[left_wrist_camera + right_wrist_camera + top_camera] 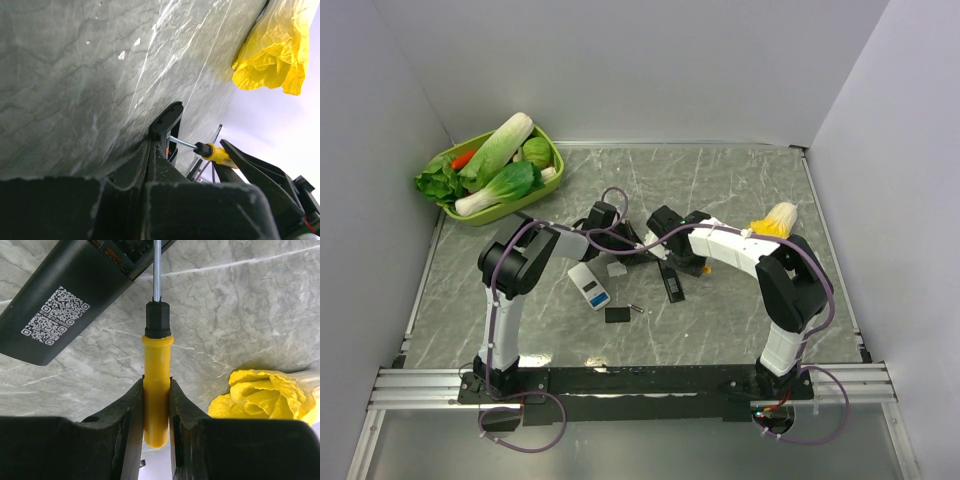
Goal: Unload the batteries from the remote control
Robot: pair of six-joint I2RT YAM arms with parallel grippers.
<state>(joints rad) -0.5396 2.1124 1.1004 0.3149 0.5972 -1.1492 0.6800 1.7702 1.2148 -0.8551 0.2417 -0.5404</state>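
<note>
Bare tabletop (740, 190) far centre; clutter mid-table (black remote (65, 300), white remote (588, 286), cover plate (617, 315))

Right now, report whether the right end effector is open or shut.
Shut: right end effector clamps the yellow screwdriver handle between its fingers.

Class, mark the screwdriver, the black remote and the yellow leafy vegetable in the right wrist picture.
screwdriver (156, 357), right wrist view, yellow handle.
black remote (82, 272), right wrist view, casing beside the printed label.
yellow leafy vegetable (265, 395), right wrist view, crinkled leaves.
</note>
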